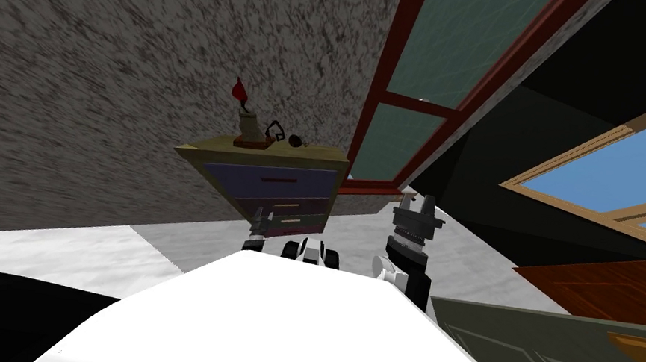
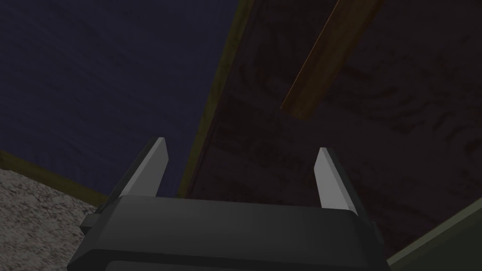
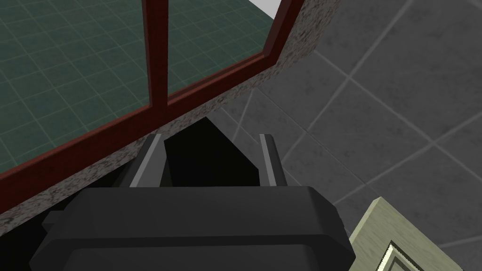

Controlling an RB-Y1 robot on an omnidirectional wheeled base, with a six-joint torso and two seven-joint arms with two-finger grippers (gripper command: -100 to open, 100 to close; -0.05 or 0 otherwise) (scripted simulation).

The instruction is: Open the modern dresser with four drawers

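The dresser (image 1: pixel 192 151) stands against the speckled grey wall, olive-framed, with a dark blue top drawer (image 1: pixel 269 179) and darker drawers below it. My left gripper (image 1: pixel 262 220) is low at the lower drawers. In the left wrist view my left gripper (image 2: pixel 240 171) is open and holds nothing. It faces a dark blue front (image 2: pixel 94 84) and a dark brown front (image 2: pixel 376 117), and the wooden bar handle (image 2: pixel 325 56) lies beyond the fingertips, apart from them. My right gripper (image 1: pixel 418 200) is raised to the right of the dresser. Its fingers (image 3: pixel 268 155) are open and hold nothing.
A vase with a red flower (image 1: pixel 243 123) and small dark items stand on the dresser top. A red-framed window (image 1: pixel 427 103) is right of the dresser. An olive door panel (image 1: pixel 558 357) and a brown wooden panel (image 1: pixel 603 287) lie at the lower right.
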